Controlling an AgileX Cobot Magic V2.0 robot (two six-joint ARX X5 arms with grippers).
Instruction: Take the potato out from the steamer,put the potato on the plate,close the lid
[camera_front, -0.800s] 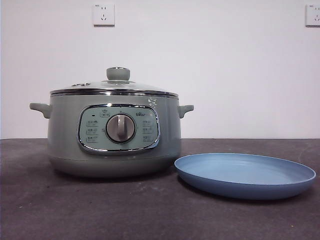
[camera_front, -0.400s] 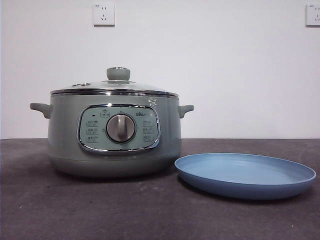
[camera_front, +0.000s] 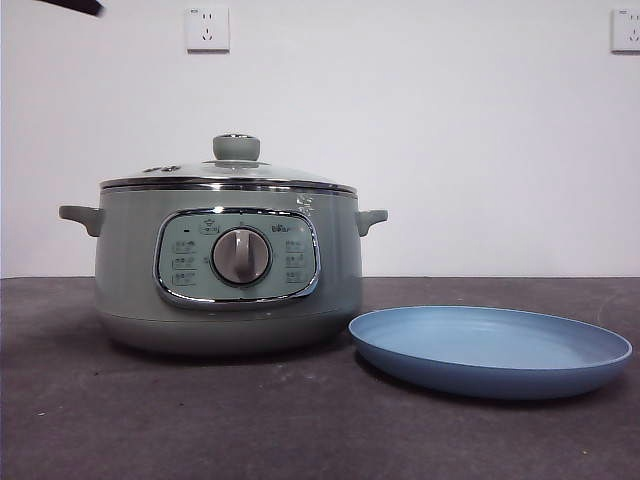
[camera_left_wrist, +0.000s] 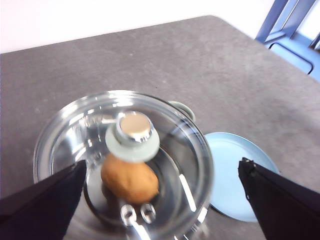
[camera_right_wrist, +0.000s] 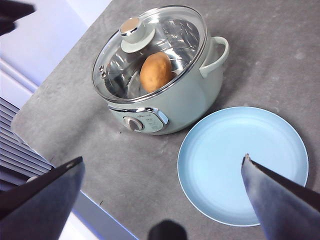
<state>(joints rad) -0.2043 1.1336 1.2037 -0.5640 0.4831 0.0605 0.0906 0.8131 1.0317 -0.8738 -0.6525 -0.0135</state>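
Two grippers: both hang above the grey table (camera_front: 300, 430), neither touching anything.
Left gripper (camera_left_wrist: 165, 200): jaws spread wide and empty, poised high to the left of the steamer; the lid's pale green knob (camera_left_wrist: 132, 135) sits between and ahead of its black jaws.
Right gripper (camera_right_wrist: 162, 192): jaws parted and empty, high over the table; the plate (camera_right_wrist: 220, 150) lies under and between its jaws, the steamer (camera_right_wrist: 175, 107) farther ahead.
Black tip (camera_front: 72, 6): a dark arm end shows at a top corner of the front view; that view does not tell which arm it is.
Lid: clear glass with a chrome rim, seated closed on the steamer, knob upright at its centre.
Potato (camera_right_wrist: 155, 71): orange-brown, lying inside the steamer beneath the glass; from the left gripper it appears just below the knob, through the lid.
Steamer: sage-green pot standing upright on the table, silver dial (camera_front: 241, 256) in a chrome-framed panel, one handle on each side.
Plate: light blue, flat on the table, bare, just beside the steamer's base, its rim close to the pot wall.
Wall (camera_front: 450, 140): white behind the table, two sockets (camera_front: 207, 29) high up.
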